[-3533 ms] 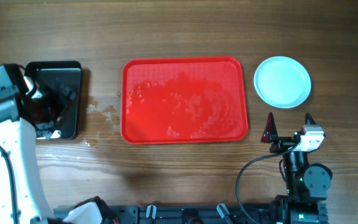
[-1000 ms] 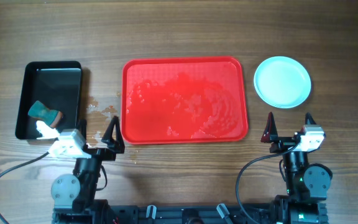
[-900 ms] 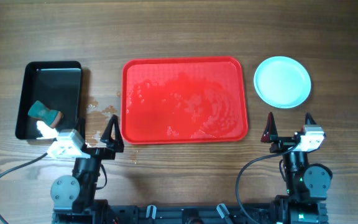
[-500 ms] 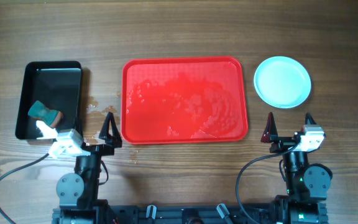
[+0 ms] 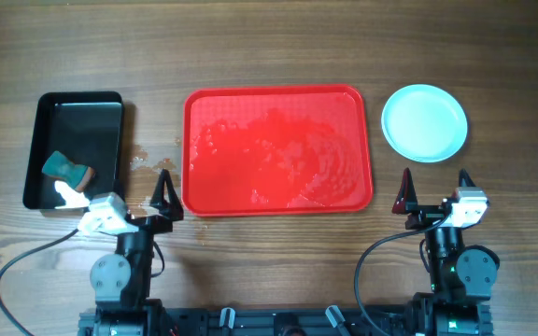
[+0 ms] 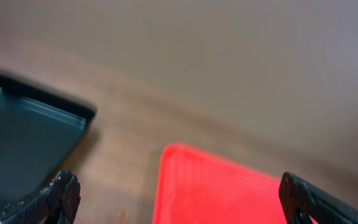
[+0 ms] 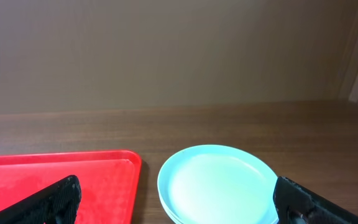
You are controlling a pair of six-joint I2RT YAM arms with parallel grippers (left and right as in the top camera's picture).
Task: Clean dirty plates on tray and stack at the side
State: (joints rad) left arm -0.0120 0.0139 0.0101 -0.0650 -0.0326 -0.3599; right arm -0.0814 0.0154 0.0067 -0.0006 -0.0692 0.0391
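Note:
The red tray [image 5: 278, 149] lies in the middle of the table with nothing on it but a wet sheen. The pale aqua plates [image 5: 425, 122] sit in a stack on the table right of the tray; they also show in the right wrist view [image 7: 219, 185]. My left gripper [image 5: 138, 207] is open and empty near the tray's front left corner, raised by its base. My right gripper [image 5: 434, 189] is open and empty in front of the plates. The tray also shows in the left wrist view [image 6: 216, 190] and in the right wrist view [image 7: 55, 174].
A black tray [image 5: 75, 149] stands at the left and holds a teal and orange sponge [image 5: 67, 169]; its corner shows in the left wrist view [image 6: 23, 134]. Small wet spots [image 5: 152, 165] lie on the wood between the two trays.
My left arm has left the black tray, where the sponge now lies, and has drawn back to its base, then turned slightly. The right arm has not moved.

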